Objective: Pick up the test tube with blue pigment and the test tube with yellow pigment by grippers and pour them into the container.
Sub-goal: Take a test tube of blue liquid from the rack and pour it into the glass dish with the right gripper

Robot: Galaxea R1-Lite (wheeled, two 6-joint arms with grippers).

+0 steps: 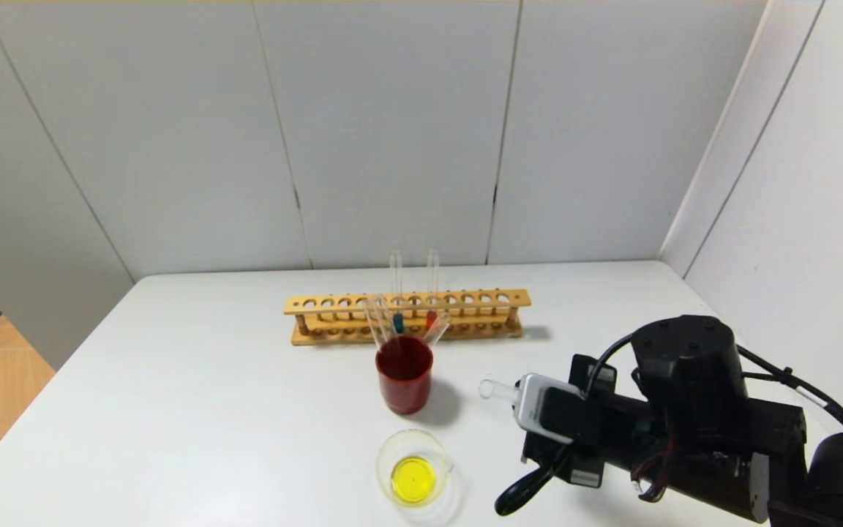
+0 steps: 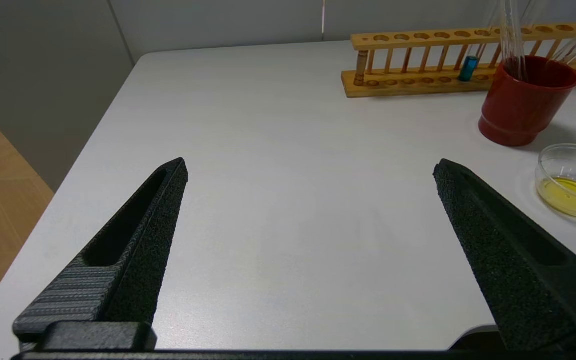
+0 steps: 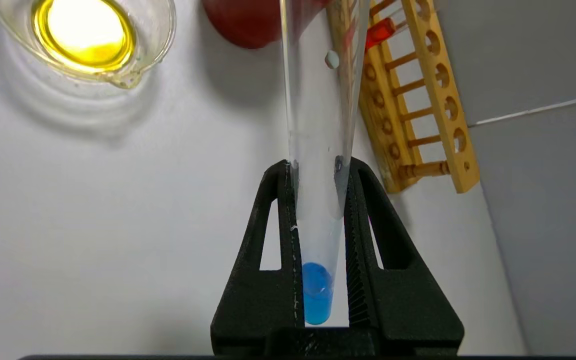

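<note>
My right gripper (image 3: 318,167) is shut on the test tube with blue pigment (image 3: 316,295), gripping its lower part. In the head view the tube lies almost level over the table, its open mouth (image 1: 491,388) pointing left, right of the red cup and behind-right of the container. The container (image 1: 414,468) is a low clear glass dish with yellow liquid in it; it also shows in the right wrist view (image 3: 158,30). No tube with yellow liquid shows. My left gripper (image 2: 312,165) is open and empty over the table's left part.
A red cup (image 1: 405,373) with several empty tubes stands in front of the wooden rack (image 1: 495,298). The rack holds another blue-liquid tube (image 1: 397,322) and an orange-red one (image 1: 430,318). Walls close off the back and right.
</note>
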